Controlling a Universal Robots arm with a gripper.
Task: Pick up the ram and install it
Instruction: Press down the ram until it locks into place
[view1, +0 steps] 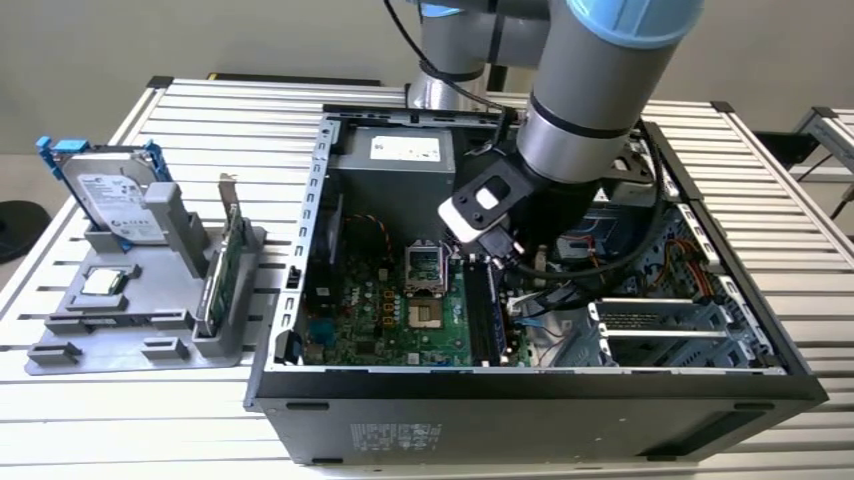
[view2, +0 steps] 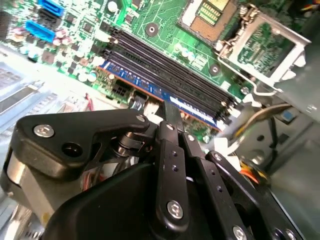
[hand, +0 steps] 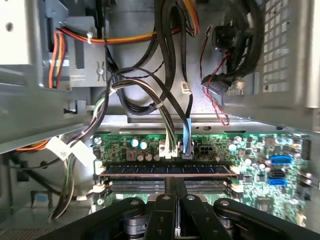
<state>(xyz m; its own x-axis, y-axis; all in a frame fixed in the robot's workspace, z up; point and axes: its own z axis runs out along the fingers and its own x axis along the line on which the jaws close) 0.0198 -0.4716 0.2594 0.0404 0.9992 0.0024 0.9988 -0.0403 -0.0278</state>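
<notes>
Slatted aluminium bench surface (view1: 801, 250) is seen in the exterior view, carrying an open black desktop computer case (view1: 534, 400) laid on its side. Within it, a green motherboard (view1: 387, 320) is exposed. At roughly 9 o'clock from the case, a grey moulded parts tray (view1: 134, 330) is set on the bench; a silver boxy hard drive (view1: 114, 205) is stood upright in it, with a tall green card with a metal bracket (view1: 227, 265) held on edge beside it. The grey and blue robot arm (view1: 594, 90) is lowered into the case from 12 o'clock, its wrist over the black memory slots (view1: 483, 310).

In the second wrist view, the black two-fingered gripper (view2: 172, 112) is recorded directly above the row of long black slots (view2: 165, 75). The long, narrow dark blue-green ram stick (view2: 160, 92) is seated on edge in the slot nearest the fingers. The fingers are drawn together over its top edge, touching or very nearly touching it; a grasp cannot be confirmed.

In the first wrist view, the gripper (hand: 176, 192) is seen with both fingers (hand: 169, 187) side by side, almost no gap between them, above the ram (hand: 165, 170), which lies level in its slot. Bundled black and coloured cables (hand: 165, 90) are noted at 12 o'clock from the ram.
</notes>
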